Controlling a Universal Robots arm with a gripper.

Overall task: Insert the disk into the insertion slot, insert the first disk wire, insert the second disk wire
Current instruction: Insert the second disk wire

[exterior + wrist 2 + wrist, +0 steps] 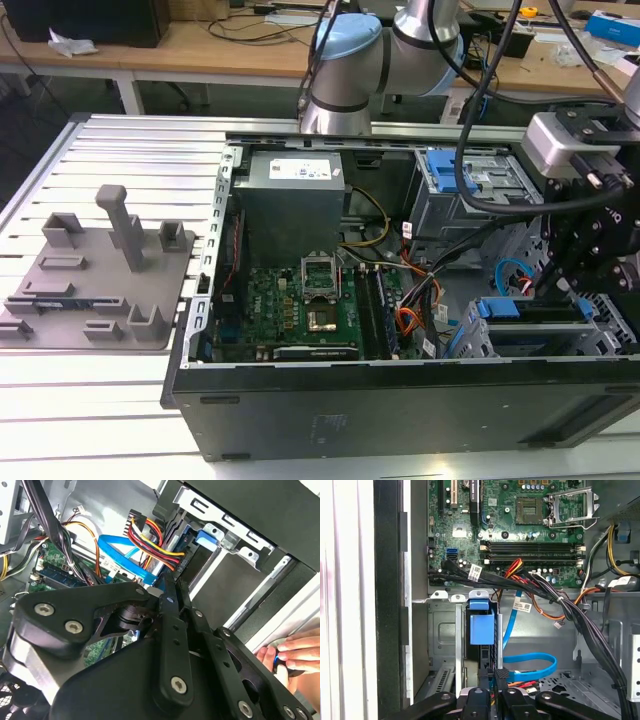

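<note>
Disk [482, 625]: seated upright in the insertion slot [445, 640], blue caddy edge showing; in the exterior view at [530, 310], at the case's near corner on the exterior view's right.
Gripper [489, 676]: low over the disk's rear edge; fingers [501, 676] close together on a small black plug, though whether actually gripping cannot be told.
First disk wire [150, 540]: red, orange and yellow strands running down to the black plug beside the disk.
Second disk wire [530, 662]: light-blue flat cable looped just beside the fingers.
Nearby: thick black cable bundle [555, 600] crossing past the slot's motherboard-side end.
Around: motherboard [520, 525], power supply [290, 195], grey fixture [100, 270] on the worktop [120, 390].
Hand [287, 652]: at the case's outer edge.
</note>
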